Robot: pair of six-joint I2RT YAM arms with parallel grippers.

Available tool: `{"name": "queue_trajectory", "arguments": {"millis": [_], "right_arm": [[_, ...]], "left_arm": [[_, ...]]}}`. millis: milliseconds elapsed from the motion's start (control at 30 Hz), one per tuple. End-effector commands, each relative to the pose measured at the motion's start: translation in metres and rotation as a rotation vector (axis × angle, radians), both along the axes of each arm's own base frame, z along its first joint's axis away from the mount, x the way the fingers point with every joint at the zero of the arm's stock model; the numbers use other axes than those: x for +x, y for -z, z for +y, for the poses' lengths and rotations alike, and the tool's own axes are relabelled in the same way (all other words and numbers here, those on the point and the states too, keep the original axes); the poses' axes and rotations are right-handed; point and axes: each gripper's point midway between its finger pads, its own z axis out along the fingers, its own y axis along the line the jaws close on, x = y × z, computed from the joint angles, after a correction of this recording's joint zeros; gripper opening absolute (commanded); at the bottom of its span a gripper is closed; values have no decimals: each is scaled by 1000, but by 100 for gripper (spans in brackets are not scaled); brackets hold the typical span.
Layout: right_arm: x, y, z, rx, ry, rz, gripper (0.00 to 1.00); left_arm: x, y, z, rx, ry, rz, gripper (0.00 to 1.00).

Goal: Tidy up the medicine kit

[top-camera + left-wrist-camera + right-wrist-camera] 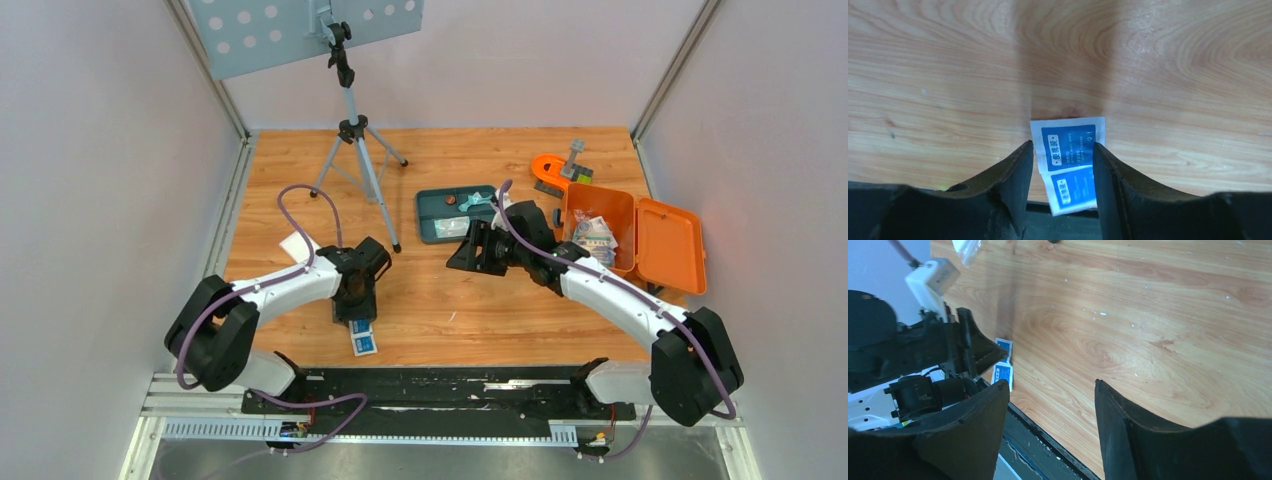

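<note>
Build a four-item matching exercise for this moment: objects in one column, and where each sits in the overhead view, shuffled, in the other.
Objects
1. orange rectangular plastic medicine kit
2. dark teal divided plastic tray
3. blue-and-white flat sachets
4. grey metal tripod

Places
A. near edge, left half
B. right side, lid open
C. back, left of centre
D. centre

Pairs: 1-B, 2-D, 3-A, 4-C

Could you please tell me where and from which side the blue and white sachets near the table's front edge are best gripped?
Probably by their opposite side edges, straight down from above: the two blue and white flat sachets lie flat and overlapping on the wooden table, too thin for a sideways approach. The left gripper stands astride them, one finger at each side.
</note>
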Motion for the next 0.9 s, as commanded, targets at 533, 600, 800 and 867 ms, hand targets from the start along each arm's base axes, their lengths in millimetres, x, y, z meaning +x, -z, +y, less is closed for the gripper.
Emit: {"name": "queue_trajectory", "arguments": {"millis": [533,600,800,867], "right_arm": [[-18,11,19,158,-20,88,59],[-23,17,25,215,-19,127,57],[-55,45,66,296,-23,304,53],[-62,54,81,297,-4,371,49]], "left_arm": [[56,-43,-111,-496,114,-162,48],[54,-59,-105,-488,125,-192,49],[25,-52,-56,-320,67,-108,48],[11,-45,-45,-305,43,-67,47]]}}
